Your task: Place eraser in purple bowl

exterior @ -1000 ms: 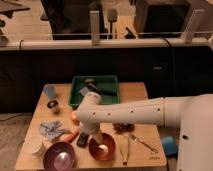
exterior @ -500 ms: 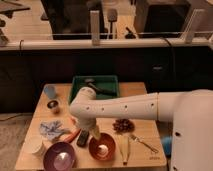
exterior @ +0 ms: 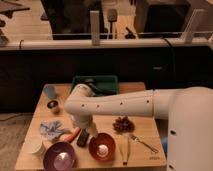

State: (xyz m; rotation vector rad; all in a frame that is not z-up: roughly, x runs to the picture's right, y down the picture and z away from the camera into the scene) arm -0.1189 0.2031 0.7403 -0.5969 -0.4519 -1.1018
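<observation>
Jaws unreadable, open or closed; gripper (exterior: pixel 86 129) hangs lower left over the eraser (exterior: pixel 82 139), likely light and stiff: pinch its long sides.

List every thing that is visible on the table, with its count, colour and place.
eraser: 1, black, front centre, just under the gripper, beside the carrot.
purple bowl: 1, purple, front left edge.
orange-brown bowl: 1, front centre, with a white object inside.
carrot: 1, orange, behind the purple bowl.
cloth: 1, blue and white, left side.
white cup: 1, front left corner.
blue cup: 1, back left.
small can: 1, dark metallic, in front of the blue cup.
tray: 1, green, back centre; its dark contents are unclear.
grapes: 1 bunch, dark, right of centre.
utensils: about 2, pale, front right.
table: 1, wooden.
arm: 1, white, reaching in from the right.
gripper: 1, low over the eraser.
</observation>
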